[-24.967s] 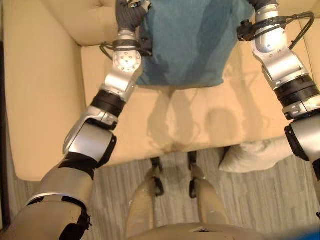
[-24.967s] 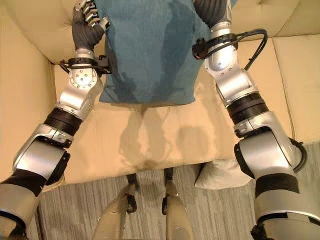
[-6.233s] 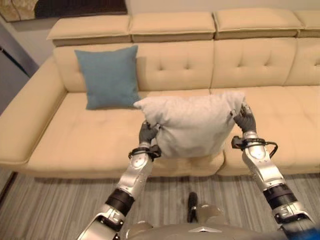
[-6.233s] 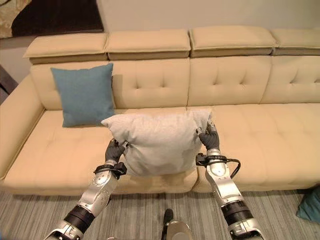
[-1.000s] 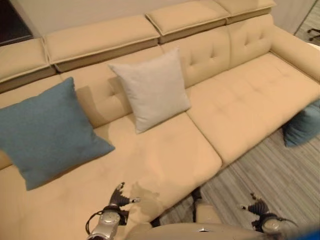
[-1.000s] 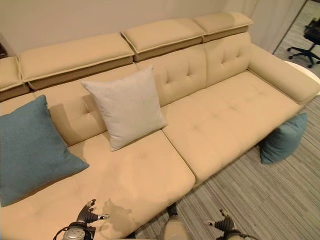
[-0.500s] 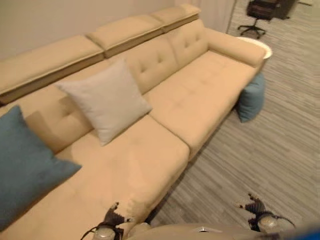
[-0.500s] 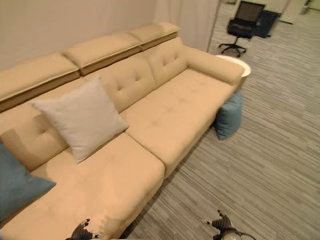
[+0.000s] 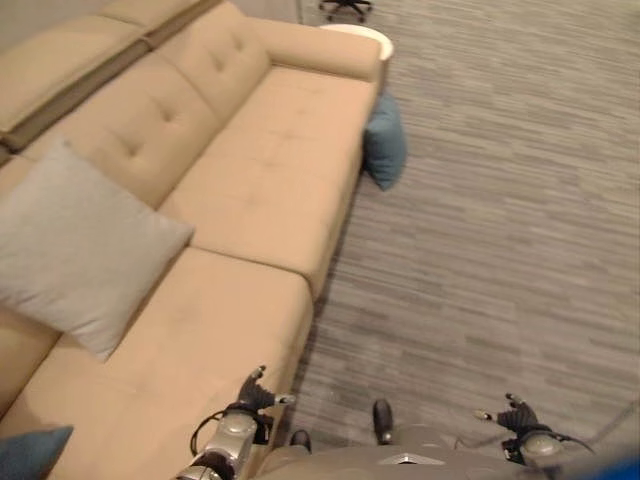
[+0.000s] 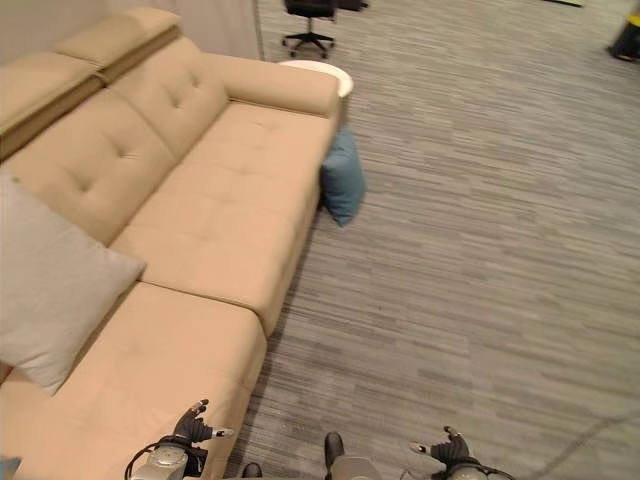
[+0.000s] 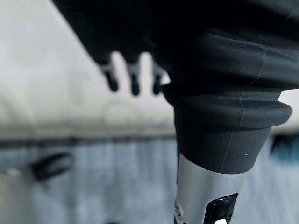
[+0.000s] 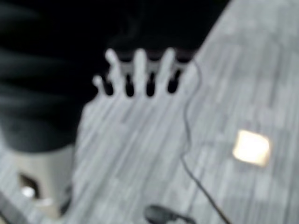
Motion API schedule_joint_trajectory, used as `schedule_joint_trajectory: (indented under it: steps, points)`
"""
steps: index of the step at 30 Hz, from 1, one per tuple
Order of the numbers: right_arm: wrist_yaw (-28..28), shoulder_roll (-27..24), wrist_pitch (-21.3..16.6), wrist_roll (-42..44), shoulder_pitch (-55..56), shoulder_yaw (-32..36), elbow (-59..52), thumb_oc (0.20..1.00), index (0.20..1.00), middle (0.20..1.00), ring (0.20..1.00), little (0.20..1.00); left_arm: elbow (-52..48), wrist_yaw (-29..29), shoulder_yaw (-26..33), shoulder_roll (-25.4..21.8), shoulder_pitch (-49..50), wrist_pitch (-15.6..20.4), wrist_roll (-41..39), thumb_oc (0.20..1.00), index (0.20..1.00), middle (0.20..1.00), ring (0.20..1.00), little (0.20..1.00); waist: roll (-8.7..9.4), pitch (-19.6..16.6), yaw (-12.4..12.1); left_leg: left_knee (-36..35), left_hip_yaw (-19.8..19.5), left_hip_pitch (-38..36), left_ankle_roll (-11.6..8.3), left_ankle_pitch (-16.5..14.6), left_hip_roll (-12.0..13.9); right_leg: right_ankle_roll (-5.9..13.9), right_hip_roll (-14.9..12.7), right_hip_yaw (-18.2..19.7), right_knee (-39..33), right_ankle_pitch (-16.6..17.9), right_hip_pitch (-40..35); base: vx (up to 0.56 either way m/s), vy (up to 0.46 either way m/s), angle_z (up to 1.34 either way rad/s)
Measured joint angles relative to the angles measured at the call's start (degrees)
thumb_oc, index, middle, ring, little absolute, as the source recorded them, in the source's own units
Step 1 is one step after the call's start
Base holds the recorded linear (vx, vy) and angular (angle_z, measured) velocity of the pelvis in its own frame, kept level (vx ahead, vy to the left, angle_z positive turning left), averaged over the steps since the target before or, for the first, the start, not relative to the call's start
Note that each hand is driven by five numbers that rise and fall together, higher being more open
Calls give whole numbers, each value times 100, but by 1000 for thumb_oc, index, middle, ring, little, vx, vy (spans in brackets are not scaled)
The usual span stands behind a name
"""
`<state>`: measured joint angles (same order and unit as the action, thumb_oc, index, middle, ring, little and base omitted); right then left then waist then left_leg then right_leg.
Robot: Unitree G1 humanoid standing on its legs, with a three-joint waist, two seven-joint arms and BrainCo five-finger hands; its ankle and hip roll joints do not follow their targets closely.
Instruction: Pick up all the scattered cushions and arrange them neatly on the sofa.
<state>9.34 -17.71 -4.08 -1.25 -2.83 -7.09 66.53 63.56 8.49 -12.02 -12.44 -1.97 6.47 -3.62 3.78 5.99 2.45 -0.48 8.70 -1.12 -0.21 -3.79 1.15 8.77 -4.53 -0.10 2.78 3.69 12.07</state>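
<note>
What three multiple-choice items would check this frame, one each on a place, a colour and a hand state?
1. Where is the blue cushion that is off the seat?
A. On the floor against the sofa's far end
B. On the round white table
C. In the right hand

2. What colour is the cushion leaning on the sofa backrest?
A. Red
B. Light grey
C. Black

3. How are the two hands?
A. Both curled round a cushion
B. Left holds a cushion, right is free
C. Both open, holding nothing

Answers:
1. A, it stands on the carpet by the armrest end.
2. B, the grey cushion rests against the backrest.
3. C, the left hand and right hand hang with fingers spread, nothing in them.
</note>
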Motion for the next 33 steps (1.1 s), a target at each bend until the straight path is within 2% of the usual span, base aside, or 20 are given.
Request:
schedule_joint_trajectory:
  steps: [2, 3, 4, 5, 7, 8, 11, 12, 13, 15, 18, 21, 22, 23, 25, 26, 27, 28, 30, 33]
  points:
    - [0, 30, 60, -2, 239, -8, 16, 1000, 1000, 1000, 1000, 1000, 8, -4, 1, 4, -41, -5, 45, 1000, 1000, 1000, 1000, 1000, 28, 41, 56, -23, 156, -27, 100, 68, -108, 77, -288, -577, -89, 20, -7, -153, -3, -70]
    - [-3, 106, 67, -8, 292, -14, 41, 1000, 1000, 1000, 1000, 1000, -40, -12, -2, -118, 15, 5, 81, 1000, 1000, 1000, 1000, 1000, 105, 65, -15, -56, 567, -79, 138, 90, -100, -35, -490, -1062, -69, -67, 47, -103, -10, -114]
    - [-7, 183, 74, -9, 246, -28, 67, 1000, 1000, 1000, 1000, 1000, -29, -34, 13, -199, 78, -6, 92, 1000, 1000, 1000, 1000, 1000, 28, 125, -161, -89, 824, -162, 154, 71, -23, 44, -629, -1654, 96, -105, 127, -100, 7, -139]
    - [-2, 182, 57, -10, 289, -21, 3, 1000, 1000, 1000, 1000, 1000, 39, -67, 104, -279, 151, -54, 93, 1000, 1000, 1000, 1000, 1000, -1, 153, -134, -118, 883, -195, 162, 58, 29, 175, -751, -1838, 216, -76, 109, -133, 2, -102]
    - [-1, 174, 94, -11, 389, -15, 78, 1000, 1000, 1000, 1000, 1000, 79, -93, 140, -408, 191, -84, 94, 1000, 1000, 1000, 1000, 1000, 27, 150, -94, -141, 977, -189, 206, 93, 58, 190, -969, -2032, 349, -90, 1, -125, -10, -26]
    - [-2, 173, 115, -10, 400, -13, 90, 1000, 1000, 1000, 1000, 1000, 78, -98, 143, -408, 183, -85, 94, 1000, 1000, 1000, 1000, 1000, -1, 143, -165, -212, 1143, -239, 157, 161, 179, 183, -1040, -2244, 926, -207, -67, -127, -24, -45]
    - [2, 144, 103, -7, 382, -6, 73, 1000, 1000, 1000, 1000, 1000, 90, -106, 135, -414, 323, -112, 93, 1000, 1000, 1000, 1000, 1000, -84, 107, -240, -206, 1371, -293, -9, 263, 431, 53, -970, -2526, 1547, -948, -278, -48, -41, -50]
    - [10, 119, 102, -5, 373, 7, 74, 1000, 1000, 1000, 1000, 1000, 96, -109, 125, -373, 319, -119, 92, 1000, 1000, 1000, 1000, 1000, -26, 72, -256, -126, 1335, -276, -85, 212, 409, -364, -797, -2549, 1200, -982, -372, 52, -151, -36]
    - [26, 53, 100, -4, 365, 29, 72, 1000, 1000, 1000, 1000, 1000, 96, -117, 110, -282, 317, -120, 92, 1000, 1000, 1000, 1000, 1000, -155, 60, -242, -49, 1251, -227, -73, 197, 504, -491, -641, -2481, 1020, -883, -464, 108, -193, -41]
    - [48, -79, 105, 3, 396, 83, 93, 1000, 1000, 1000, 1000, 1000, 109, -114, 96, -117, 340, -116, 91, 1000, 1000, 1000, 1000, 1000, -428, -66, -329, 107, 1269, -195, -209, 123, 750, -554, -353, -2378, 779, -876, -455, 88, -159, -53]
    - [60, -141, 110, 31, 517, 125, 81, 1000, 1000, 1000, 1000, 1000, 128, -114, 83, -38, 309, -106, 91, 1000, 1000, 1000, 1000, 1000, -523, -130, -250, 761, 1059, -73, -364, 151, 956, -670, -216, -2244, 912, -1077, -516, 128, -214, -25]
    - [62, -113, 110, 171, 565, 144, 90, 1000, 1000, 1000, 1000, 1000, 130, -139, 60, 13, 196, -96, 89, 1000, 1000, 1000, 1000, 1000, -365, -129, -164, 1616, 886, 275, -509, 290, 1008, -791, -216, -2170, 792, -1062, -652, 112, -209, -5]
    - [83, -99, 56, 241, 543, 237, 80, 1000, 1000, 1000, 1000, 1000, 284, -140, 78, 38, 161, -96, 85, 1000, 1000, 1000, 1000, 1000, -293, -94, -88, 2305, 705, 662, -859, 424, 1143, -818, -177, -2123, 729, -1133, -673, 139, -156, -19]
    - [90, -62, 61, 290, 530, 229, 82, 1000, 1000, 1000, 1000, 1000, 299, -156, 97, 54, 135, -91, 76, 1000, 1000, 1000, 1000, 1000, -259, -68, -107, 2564, 608, 768, -1035, 627, 1178, -810, -185, -2097, 700, -1138, -710, 138, -154, -7]
    - [105, -1, 65, 375, 533, 206, 110, 1000, 1000, 1000, 1000, 1000, 285, -164, 113, -55, -15, -78, 59, 1000, 1000, 1000, 1000, 1000, -104, 65, -141, 3397, 335, 1219, -1085, 1093, 1278, -1048, -121, -2011, 509, -1115, -911, 158, -84, -19]
    - [109, 16, 67, 390, 521, 175, 159, 1000, 1000, 1000, 1000, 1000, 271, -163, 95, -108, -81, -80, 61, 1000, 1000, 1000, 1000, 1000, -7, 94, -178, 3466, 319, 1273, -1053, 1037, 1253, -1091, -138, -1985, 429, -1037, -966, 305, -109, -20]
    - [116, 1, 65, 390, 499, 134, 167, 1000, 1000, 1000, 1000, 1000, 262, -175, 67, -110, -47, -83, 63, 1000, 1000, 1000, 1000, 1000, -11, 76, -159, 3396, 277, 1372, -1036, 795, 1146, -1171, -93, -1890, 287, -1025, -1064, 378, -42, -26]
    - [128, -78, 75, 389, 466, 12, 201, 1000, 1000, 1000, 1000, 1000, 102, -177, -30, -2, -64, -85, 62, 1000, 1000, 1000, 1000, 1000, -50, 114, -217, 2401, 471, 1507, -930, 636, 829, -1185, 1, -1822, -144, -890, -1219, 380, -43, -16]
    - [140, -54, 79, 389, 429, -22, 277, 1000, 1000, 1000, 1000, 1000, 57, -184, -84, 41, -99, -71, 62, 1000, 1000, 1000, 1000, 1000, -83, 127, -303, 1056, 686, 1521, -803, 749, 624, -1077, 159, -1794, -486, -800, -1379, 259, -1, -23]
    - [191, -50, 77, 388, 313, -31, 307, 1000, 1000, 1000, 1000, 1000, 25, -190, -99, 20, -103, -98, 51, 1000, 1000, 1000, 1000, 1000, -202, 162, -400, 109, 655, 1520, -666, 1106, 587, -1107, 561, -1619, -835, -865, -1899, 373, 17, -46]
